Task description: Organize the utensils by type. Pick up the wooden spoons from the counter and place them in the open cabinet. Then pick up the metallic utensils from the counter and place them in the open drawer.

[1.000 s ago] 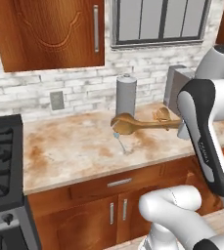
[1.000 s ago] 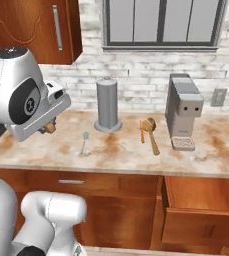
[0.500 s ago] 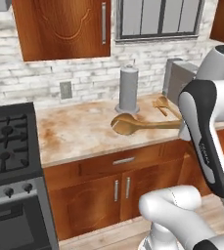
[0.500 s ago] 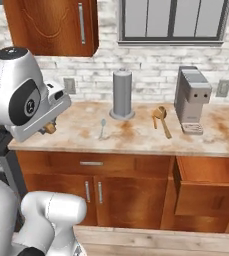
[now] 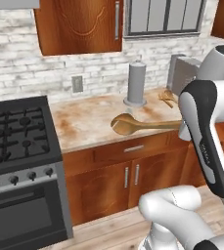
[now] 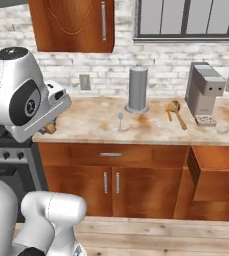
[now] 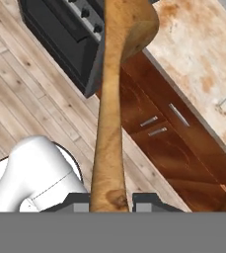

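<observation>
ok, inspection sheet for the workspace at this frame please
Surface: beige-tan marbled stone counter, rusty blotches.
Job's things: large light-brown wooden spoon held in the air by its handle; smaller wooden spoon lying on the counter beside the coffee machine; thin silver metal spoon lying near the canister; reddish-brown open drawer at lower right.
Clutter: tall grey cylindrical canister; grey coffee machine.
Grippers: gripper shut on large light-brown wooden spoon.
Cables: nothing seen.
Surroundings: black stove, carved-panel wall cabinet, window, white brick wall.
</observation>
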